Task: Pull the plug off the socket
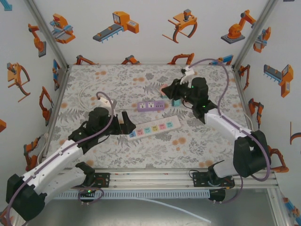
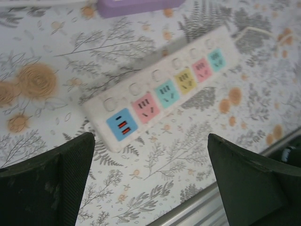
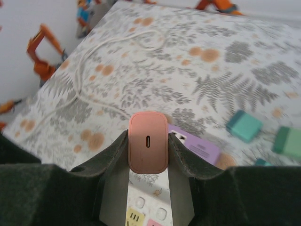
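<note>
Left tool: my left tool [image 1: 126, 123] stands with its jaws wide apart and grips nothing. It is held well above the surface at the left end of the white power strip [image 1: 155, 128], towards the near-left part of the surface [image 1: 117, 150].
Left wrist view: my left tool [image 2: 150, 155] has its two dark fingers [image 2: 51, 188] at the bottom corners of the view. The blue end of the white power strip [image 2: 164, 89] lies on the surface just beyond the gap between them.
Right tool: my right tool [image 1: 165, 91] is clamped on the pink plug [image 1: 163, 89], right of centre and towards the far edge.
Right wrist view: my right tool [image 3: 148, 136] presses the pink plug [image 3: 148, 150] from both sides. The plug's flat face, with its small oval port, is turned to the camera.
Plug position: I hold the pink plug raised above the surface, apart from both strips.
White power strip: it lies on a slant across the middle of the surface, towards the near edge, with coloured sockets in a row.
Purple power strip: the purple power strip [image 1: 151, 106] lies just beyond the white one, near the centre.
Other items: two teal adapters [image 3: 244, 125] lie right of the plug in the right wrist view. A white cable [image 3: 80, 80] loops towards the far-left corner.
</note>
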